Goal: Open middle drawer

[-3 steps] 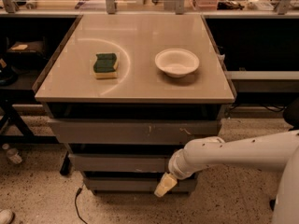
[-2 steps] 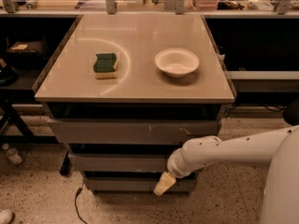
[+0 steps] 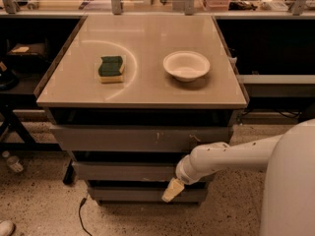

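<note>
The middle drawer (image 3: 123, 171) is the plain grey front under the table, between a taller scratched drawer (image 3: 140, 138) above and a slimmer, narrower drawer (image 3: 133, 194) below. Its inside does not show. My gripper (image 3: 172, 190), with pale yellow tips, points down and to the left at the end of the white arm (image 3: 226, 157). It hangs in front of the middle drawer's lower right edge and over the bottom drawer's front. I cannot tell whether it touches either front.
A green and yellow sponge (image 3: 111, 69) and a white bowl (image 3: 186, 65) lie on the beige tabletop (image 3: 147, 90). Dark shelving stands on both sides. A black cable (image 3: 81, 213) lies on the speckled floor at the lower left.
The gripper has stayed at nearly the same spot in front of the lower drawers. The white arm body at the right fills more of the view. The drawers have not moved.
</note>
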Robot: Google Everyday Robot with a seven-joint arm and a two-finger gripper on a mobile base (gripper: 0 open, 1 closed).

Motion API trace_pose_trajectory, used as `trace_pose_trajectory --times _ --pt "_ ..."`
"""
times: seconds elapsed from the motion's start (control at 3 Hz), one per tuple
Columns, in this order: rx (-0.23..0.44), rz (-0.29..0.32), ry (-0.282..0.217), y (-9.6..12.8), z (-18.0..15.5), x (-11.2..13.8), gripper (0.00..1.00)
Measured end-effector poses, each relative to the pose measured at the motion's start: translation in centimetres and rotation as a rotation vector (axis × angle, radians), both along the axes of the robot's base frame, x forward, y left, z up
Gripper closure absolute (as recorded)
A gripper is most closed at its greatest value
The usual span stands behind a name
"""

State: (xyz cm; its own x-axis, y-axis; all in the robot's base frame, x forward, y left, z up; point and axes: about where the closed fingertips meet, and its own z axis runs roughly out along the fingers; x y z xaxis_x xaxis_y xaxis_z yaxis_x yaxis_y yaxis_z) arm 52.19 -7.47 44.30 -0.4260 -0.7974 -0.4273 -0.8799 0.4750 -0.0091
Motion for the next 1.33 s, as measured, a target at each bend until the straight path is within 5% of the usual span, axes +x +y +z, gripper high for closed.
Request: trace_pose_trajectory --times 0.67,1.33 --pt "-0.008 0.037 0.061 0.7 -3.8 -0.3 0.00" --pt "-0.001 0.047 0.108 0.6 -3.7 -2.2 0.00"
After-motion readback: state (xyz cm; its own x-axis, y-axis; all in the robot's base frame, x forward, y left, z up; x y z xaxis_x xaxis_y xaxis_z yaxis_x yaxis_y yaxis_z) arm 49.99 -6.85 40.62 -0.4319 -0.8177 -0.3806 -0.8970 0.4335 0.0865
